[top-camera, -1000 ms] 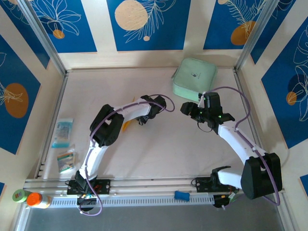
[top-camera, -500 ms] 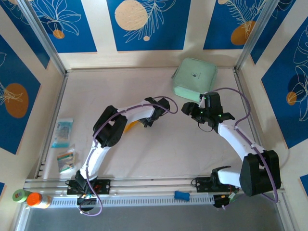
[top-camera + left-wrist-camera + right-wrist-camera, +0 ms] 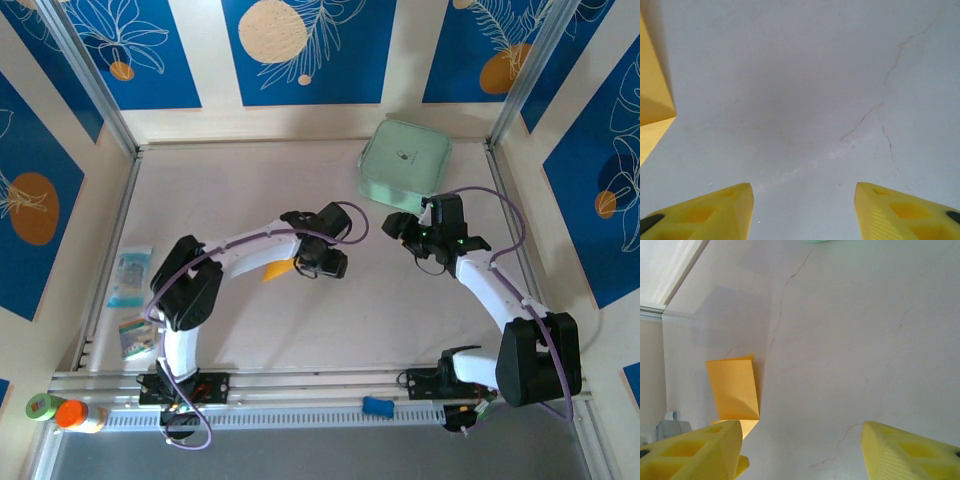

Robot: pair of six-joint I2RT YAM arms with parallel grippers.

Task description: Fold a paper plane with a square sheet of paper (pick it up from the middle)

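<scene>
The orange-yellow paper (image 3: 275,269) lies on the table folded into a small narrow creased piece, the paper plane, partly under my left forearm. My left gripper (image 3: 328,262) hovers just to its right, open, with bare table between its fingers. In the left wrist view the paper (image 3: 652,100) sits at the left edge, apart from the open gripper (image 3: 802,200). My right gripper (image 3: 397,223) stands open further right. In the right wrist view the folded paper (image 3: 735,387) lies beyond the left finger (image 3: 715,450), and nothing is between the fingers of the gripper (image 3: 801,440).
A mint-green rounded-square case (image 3: 405,160) rests at the back right, close behind the right gripper. Small printed packets (image 3: 130,276) lie at the left edge. An orange-capped bottle (image 3: 76,415) and a blue piece (image 3: 375,405) sit on the front rail.
My left gripper has opened and moved right and nearer, off the paper, which now shows more beside the forearm. The right gripper has barely shifted.
</scene>
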